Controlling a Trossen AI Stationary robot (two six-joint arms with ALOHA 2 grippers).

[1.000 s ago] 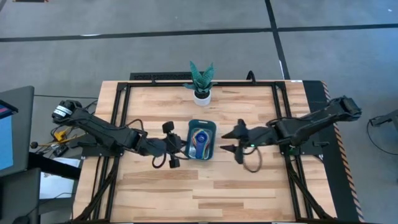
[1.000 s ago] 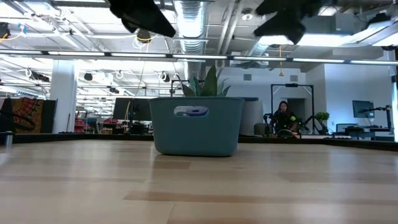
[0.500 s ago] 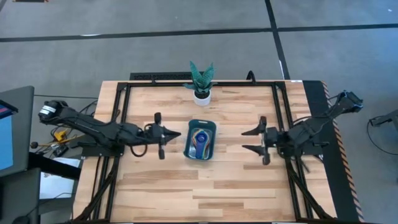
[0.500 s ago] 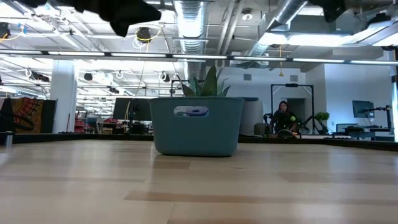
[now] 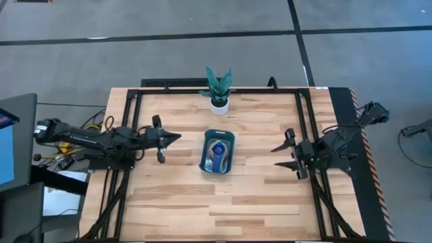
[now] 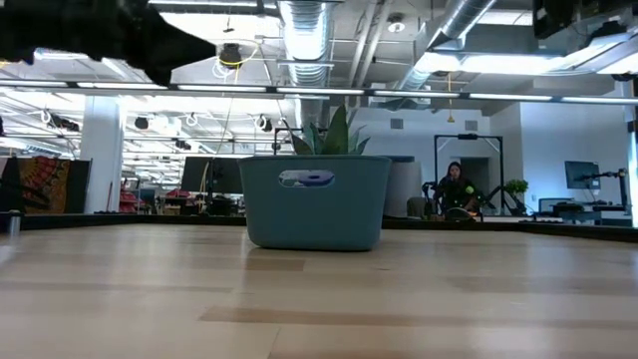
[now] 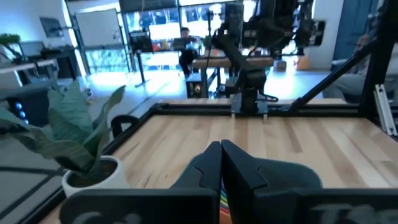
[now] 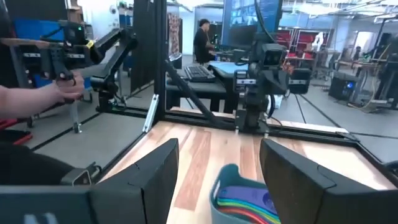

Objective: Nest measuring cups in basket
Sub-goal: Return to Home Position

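Both grippers sit well apart from the dark teal rectangular plastic basket with rounded corners.

Left gripper: jaws pressed together, tips pointing at the basket, which is straight ahead of them.

Right gripper: jaws spread wide, and the basket is ahead of the gap between them. So the basket lies between the two sets of jaws, about mid-way across the light wood-plank table.

The small coloured plastic measuring cups are inside the basket, nested into one stack. From above there is a blue cup in the middle with lighter rims around it. Thin coloured handle streaks run toward one short end of the tub.

The right wrist view shows the stack better. The rims are layered like a rainbow: blue/purple inside, then green, yellow and orange-red outward. I can't count individual cups. The left wrist view shows only a sliver of coloured edges just past the closed fingertips.

In the low view the basket stands upright and flat on the table, with an oval handle opening in its side wall. That wall hides most of the cups.

A small white pot with a spiky green plant stands beyond the basket, off to the side of both jaws and not touching it.
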